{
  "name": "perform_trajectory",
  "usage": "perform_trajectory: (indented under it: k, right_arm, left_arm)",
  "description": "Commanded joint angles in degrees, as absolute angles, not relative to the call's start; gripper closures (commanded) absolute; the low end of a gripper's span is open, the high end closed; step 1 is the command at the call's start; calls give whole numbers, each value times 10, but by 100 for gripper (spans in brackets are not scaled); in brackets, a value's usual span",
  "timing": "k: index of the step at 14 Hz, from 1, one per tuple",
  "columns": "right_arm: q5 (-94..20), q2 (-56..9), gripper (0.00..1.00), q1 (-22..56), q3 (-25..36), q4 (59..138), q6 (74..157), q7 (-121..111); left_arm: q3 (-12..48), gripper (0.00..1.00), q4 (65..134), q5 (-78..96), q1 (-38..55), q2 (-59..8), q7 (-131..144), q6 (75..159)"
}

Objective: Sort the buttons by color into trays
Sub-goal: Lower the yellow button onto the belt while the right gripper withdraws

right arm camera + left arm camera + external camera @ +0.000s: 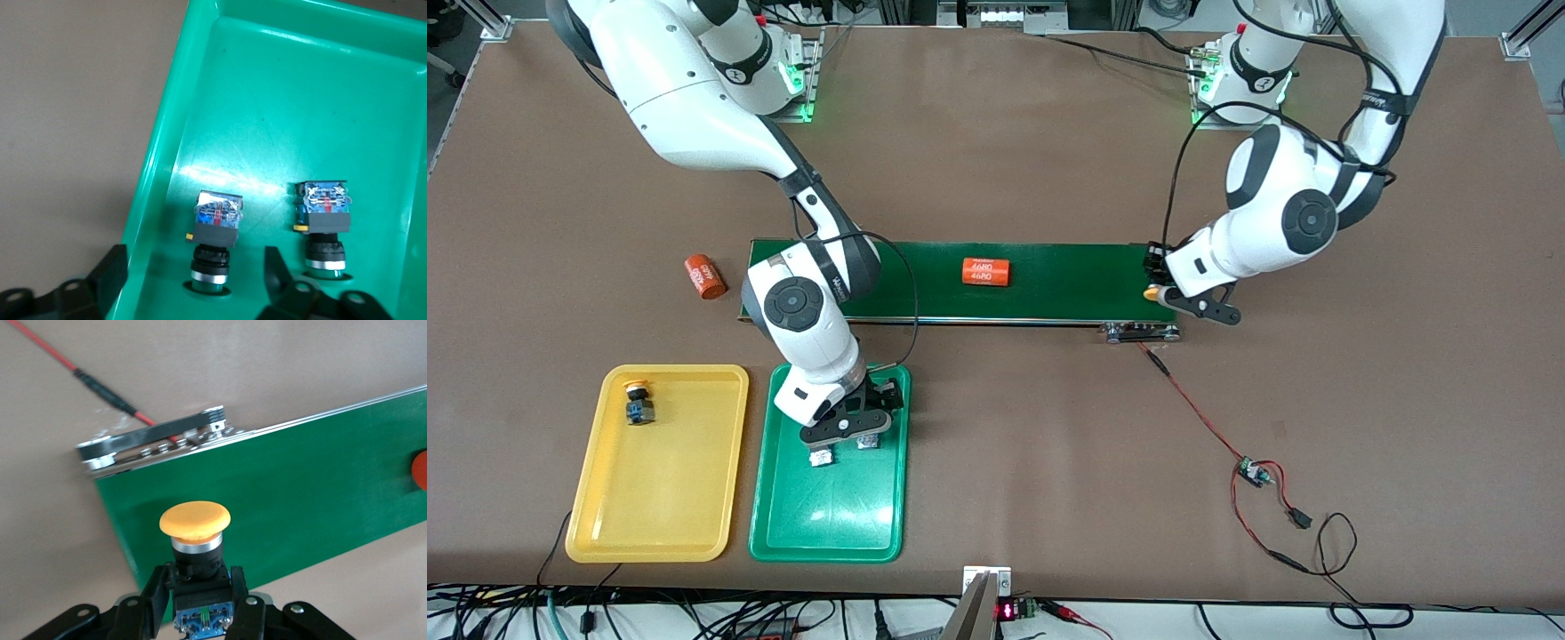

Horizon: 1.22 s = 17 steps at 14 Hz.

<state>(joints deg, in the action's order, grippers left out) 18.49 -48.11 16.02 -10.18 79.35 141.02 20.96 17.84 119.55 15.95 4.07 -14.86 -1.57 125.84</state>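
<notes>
Front view placed the right gripper (843, 437) low over the green tray (829, 524), at the tray's end nearest the conveyor belt (1049, 284). Its fingers stood wide apart and held nothing. Two green-capped buttons lay in that tray: one (215, 239) between the spread fingers, the other (324, 223) just beside it. One yellow-capped button (639, 404) rested in the yellow tray (658, 524). The left gripper (199, 603) was over the belt's end toward the left arm, fingers clamped on the body of a second yellow-capped button (195, 547). An orange cylinder (985, 272) lay on the belt; another (704, 276) lay on the table.
</notes>
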Motion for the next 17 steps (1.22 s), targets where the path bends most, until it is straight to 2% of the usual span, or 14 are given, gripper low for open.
perform_trajectory:
  k: [1,6,8,9,10,11,14,17]
  right_arm:
    - [186,-467,0,163,-100,799,1395,204]
    - [185,-416,0,150,-101,849,1373,205]
    - [185,-403,0,149,-102,849,1336,204]
    - [185,-395,0,146,-105,849,1314,204]
    - [185,-385,0,145,-110,849,1281,203]
    - [185,-374,0,143,-117,849,1248,203]
    - [177,-335,0,137,-120,857,1179,202]
    - [120,-299,0,129,-122,858,1129,200]
  left_arm:
    - [172,100,1197,175,69,-163,8,1284]
    - [172,100,1197,175,82,-197,13,1286]
    - [171,97,1197,175,82,-199,13,1294]
    - [171,85,1195,175,82,-205,13,1294]
    - [171,47,1191,175,82,-212,11,1295]
    - [170,0,1189,175,82,-211,3,1293]
    - [163,0,1180,175,81,-178,2,1288]
    - [132,0,1164,170,73,-130,5,1263]
